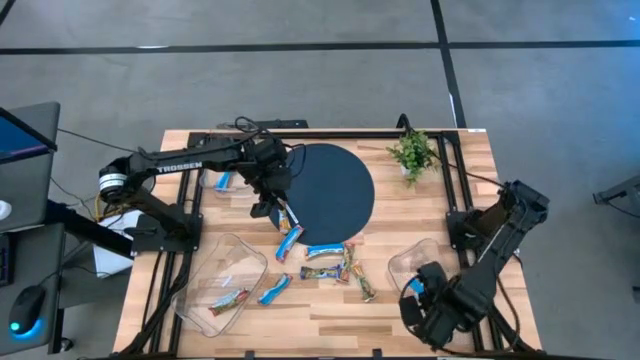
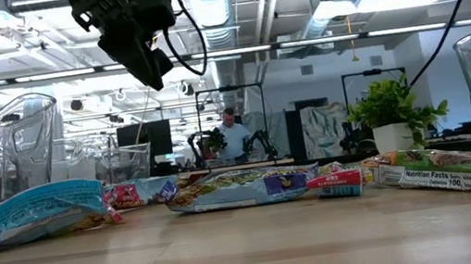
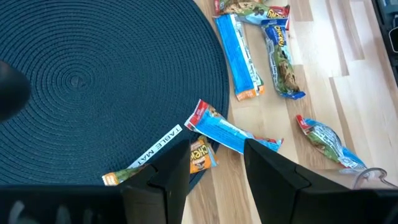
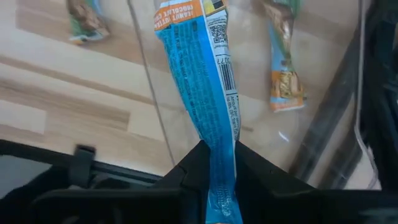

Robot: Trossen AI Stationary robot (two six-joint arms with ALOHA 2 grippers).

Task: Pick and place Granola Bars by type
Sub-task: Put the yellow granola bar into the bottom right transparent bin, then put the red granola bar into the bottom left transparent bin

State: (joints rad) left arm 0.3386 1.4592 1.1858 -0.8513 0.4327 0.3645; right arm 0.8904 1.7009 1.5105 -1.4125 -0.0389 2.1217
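Sorting under way. Right gripper (image 4: 219, 163), at the table's near right corner by the clear plastic tray (image 1: 408, 268), is clenched on a bright blue wrapped granola bar (image 4: 200, 81); next move, judged: release into that tray. Left gripper (image 3: 216, 167) hovers with jaws apart over another blue wrapped bar (image 3: 225, 132) at the round dark-blue woven mat (image 3: 81, 81) edge, tagged "TABLE MAT". Held wrapper seemingly reads "CHOCOLATE CHIP".

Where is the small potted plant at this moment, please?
In the high view, the potted plant stands at the table's far right, just beyond the round blue mat.

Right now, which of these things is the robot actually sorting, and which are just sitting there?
Part of the job:
snack bars loose on the table
blue bar pinched in the right gripper
clear trays

Just lying about:
round mat
potted plant
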